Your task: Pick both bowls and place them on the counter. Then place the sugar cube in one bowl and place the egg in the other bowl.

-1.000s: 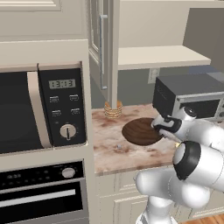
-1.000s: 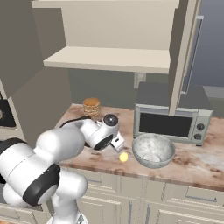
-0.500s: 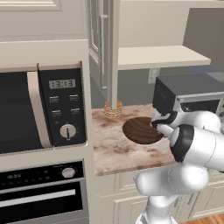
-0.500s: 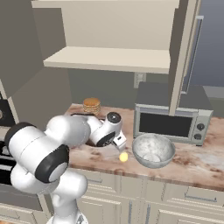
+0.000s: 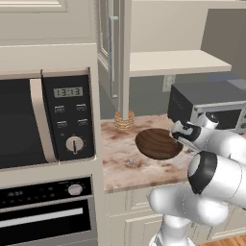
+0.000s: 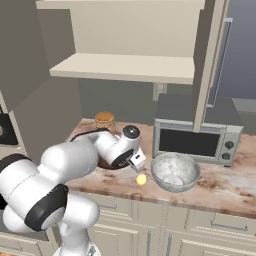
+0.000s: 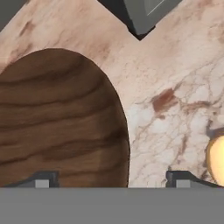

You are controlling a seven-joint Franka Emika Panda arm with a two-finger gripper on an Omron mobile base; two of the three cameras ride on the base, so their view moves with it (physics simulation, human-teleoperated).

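The white arm is being held low over the counter (image 5: 120, 166), its elbow bent forward and its wrist reaching in toward the wooden bowl (image 5: 158, 143). The gripper (image 7: 111, 179) is being pointed down at the counter with its fingers spread wide, nothing being held between them; one fingertip (image 7: 41, 178) is being seen over the bowl's dark grain, the other over bare stone beside the rim.

The wooden bowl is being seen resting on the counter, just under and beside the gripper. The egg (image 6: 141, 179) is lying on the stone close to the gripper, between the wooden bowl and the grey bowl (image 6: 175, 171), which is standing on the counter in front of the toaster oven (image 6: 195, 134). A tiny speck that may be the sugar cube (image 5: 128, 161) is lying on the counter near its front, apart from the wooden bowl.

The counter is being shown as pinkish marbled stone over cream cabinet doors. A stack of pancakes is sitting at the back by the wall. A microwave (image 5: 45, 117) is being seen built in above an oven (image 5: 48, 211) to the left, with a cream shelf (image 6: 125, 67) overhead.
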